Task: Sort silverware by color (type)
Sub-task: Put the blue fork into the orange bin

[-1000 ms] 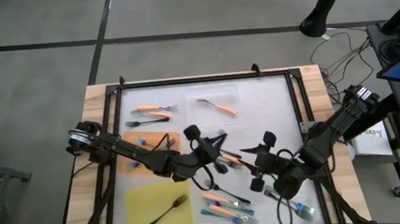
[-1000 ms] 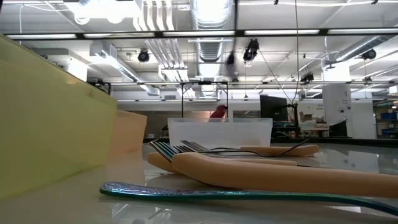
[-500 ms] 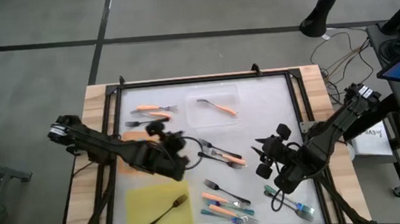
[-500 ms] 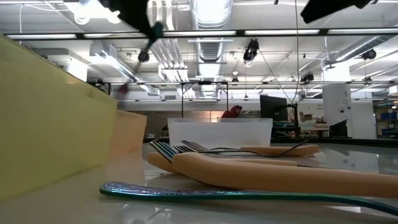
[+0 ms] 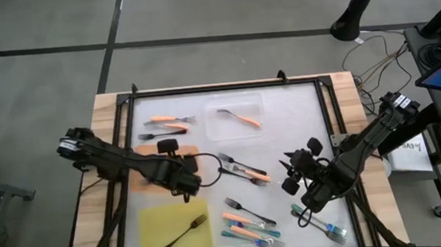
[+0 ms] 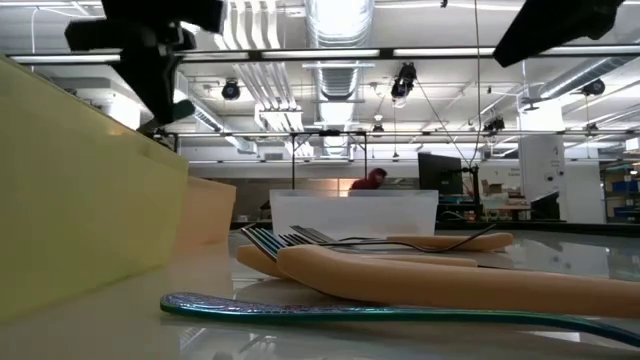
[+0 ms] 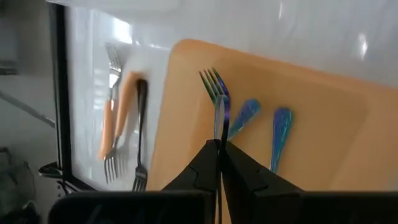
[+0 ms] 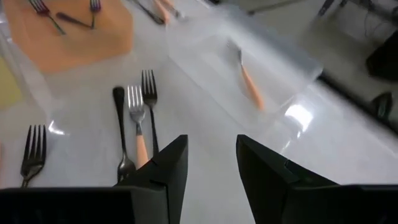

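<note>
High view: left hand (image 5: pixel 184 183) sits over the orange mat (image 5: pixel 145 156), left-centre of the desk (image 5: pixel 301 124). Right hand (image 5: pixel 290 173) hovers right of centre, empty. Forks are scattered: a few at far left, one orange-handled in the clear tray (image 5: pixel 240 115), a black fork (image 5: pixel 184 234) on the yellow mat (image 5: pixel 174 233), a loose bunch near-centre and near-right.

Low view: teal fork handle (image 6: pixel 400 312) lies flat nearest, w/ orange handles (image 6: pixel 440 280) stacked just behind. Both arms show only as dark shapes overhead.

Left wrist view: left hand clenched on a teal fork (image 7: pixel 217 99), pinched at the handle w/ tines pointing away, over the orange mat; two more teal handles lie on it just beside.

Right wrist view: right hand released, fingers (image 8: pixel 168 171) apart, above a black fork, an orange-handled fork (image 8: pixel 139 127) and another dark one lying side by side.

Handling, imo: forks look light, stiff and thin, smooth handles prob slippery, lying flat so little to get under. Best grab is mid-handle across the narrow width, not the tines; neighbours touching may drag along.
</note>
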`<state>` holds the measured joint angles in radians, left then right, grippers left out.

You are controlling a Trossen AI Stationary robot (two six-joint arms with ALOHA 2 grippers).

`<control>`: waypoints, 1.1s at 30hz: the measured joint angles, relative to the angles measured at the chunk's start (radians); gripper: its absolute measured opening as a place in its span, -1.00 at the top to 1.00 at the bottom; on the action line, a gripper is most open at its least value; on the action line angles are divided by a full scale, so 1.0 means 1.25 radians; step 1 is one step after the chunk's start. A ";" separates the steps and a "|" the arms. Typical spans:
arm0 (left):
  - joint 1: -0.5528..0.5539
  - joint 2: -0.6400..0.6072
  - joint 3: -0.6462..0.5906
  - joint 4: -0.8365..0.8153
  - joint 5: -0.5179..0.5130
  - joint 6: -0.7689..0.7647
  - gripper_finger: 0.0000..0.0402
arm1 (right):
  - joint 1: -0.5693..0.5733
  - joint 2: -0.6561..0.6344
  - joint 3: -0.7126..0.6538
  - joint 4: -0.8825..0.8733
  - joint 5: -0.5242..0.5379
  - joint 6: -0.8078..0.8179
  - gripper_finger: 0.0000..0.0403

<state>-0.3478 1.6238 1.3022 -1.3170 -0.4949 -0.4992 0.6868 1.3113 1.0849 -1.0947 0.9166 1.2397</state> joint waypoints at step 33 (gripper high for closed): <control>0.003 0.068 0.089 0.167 0.111 0.102 0.23 | 0.103 0.227 -0.008 0.108 -0.937 0.196 0.33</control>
<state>-0.3437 1.7087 1.4137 -1.1079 -0.3561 -0.3720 0.8154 1.5955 1.0748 -0.9594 -0.2545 1.4848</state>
